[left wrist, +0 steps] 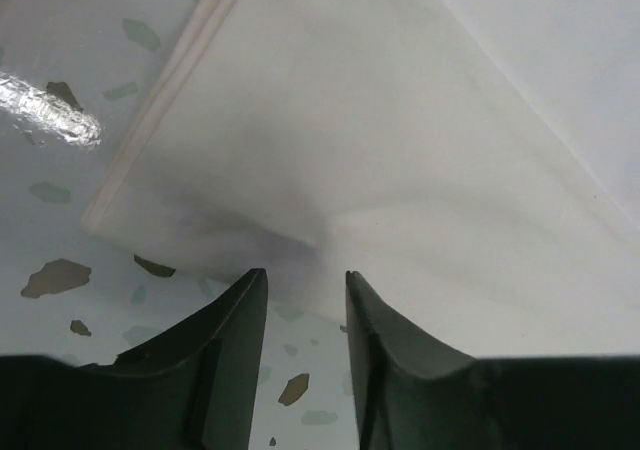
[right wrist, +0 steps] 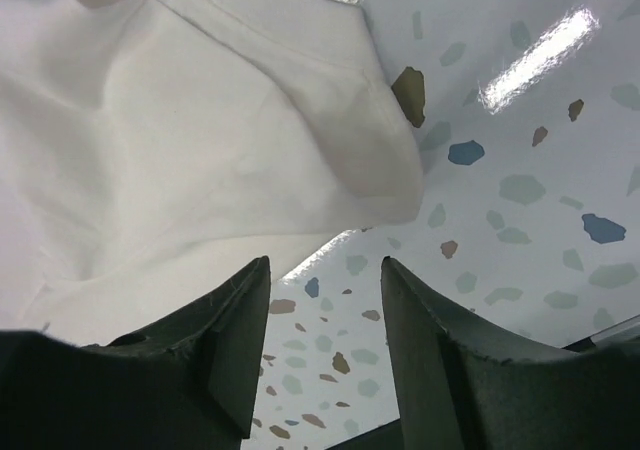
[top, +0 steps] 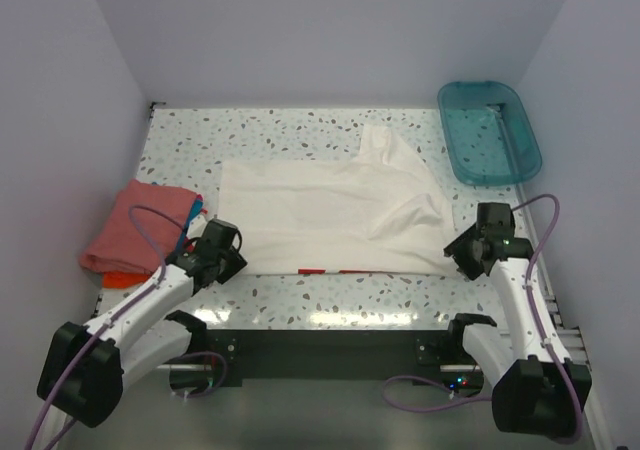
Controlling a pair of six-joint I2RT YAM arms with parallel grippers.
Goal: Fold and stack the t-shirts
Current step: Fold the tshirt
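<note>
Top external view: one white shirt (top: pixel 330 215) lies partly folded in the middle of the surface (top: pixel 250 135), not yet stacked on the one pile (top: pixel 145 232) of pink, orange and blue shirts at left, the left hand (top: pixel 222 252) and right hand (top: pixel 468 250) each part-open and empty at its near corners.

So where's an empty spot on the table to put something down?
Bare table runs along the back, between the wall and the white shirt, from the left corner to the tub. A thinner strip lies in front of the shirt, between the left gripper and right gripper. It's crowded at the left by the folded stack, and at the right by the tub.
</note>
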